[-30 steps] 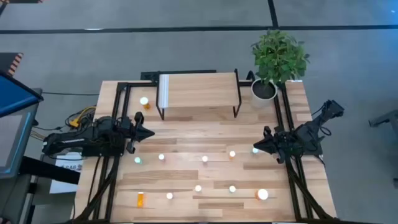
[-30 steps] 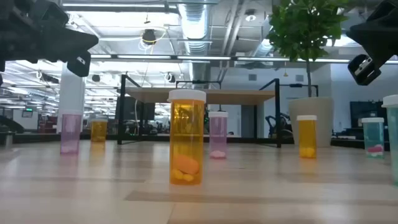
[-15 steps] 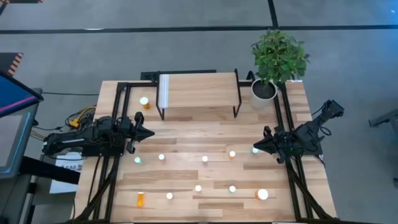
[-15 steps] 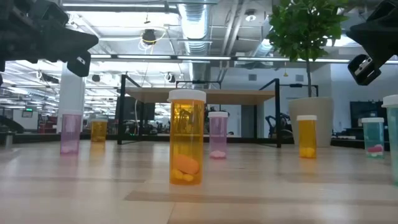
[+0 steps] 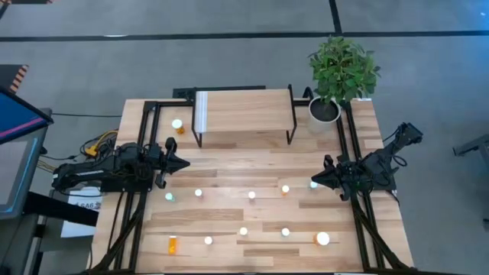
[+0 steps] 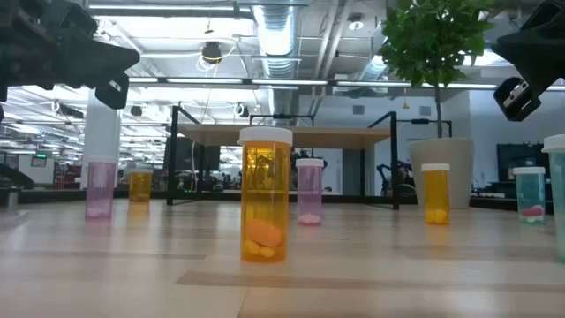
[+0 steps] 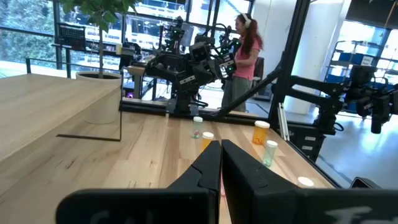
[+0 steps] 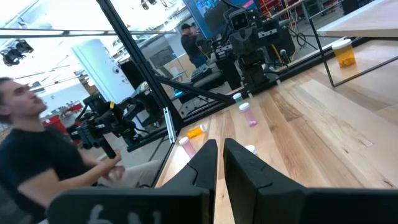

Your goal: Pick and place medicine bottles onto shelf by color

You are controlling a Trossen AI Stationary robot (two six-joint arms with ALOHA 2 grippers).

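Wood shelf bare, bottles scattered on table — your left gripper and right gripper hover, left shut, right slightly open, empty.

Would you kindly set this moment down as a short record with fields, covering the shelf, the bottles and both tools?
shelf: light-wood shelf at the table's far edge, nothing on top
bottles on table: about ten, scattered across the table, all off the shelf
nearest the shelf: orange bottle, on the table just left of the shelf
lying down: orange bottle on its side, near front-left corner
left tool: shut, empty, above the left edge
right tool: slightly open, empty, above the right edge
plant pot: right of shelf
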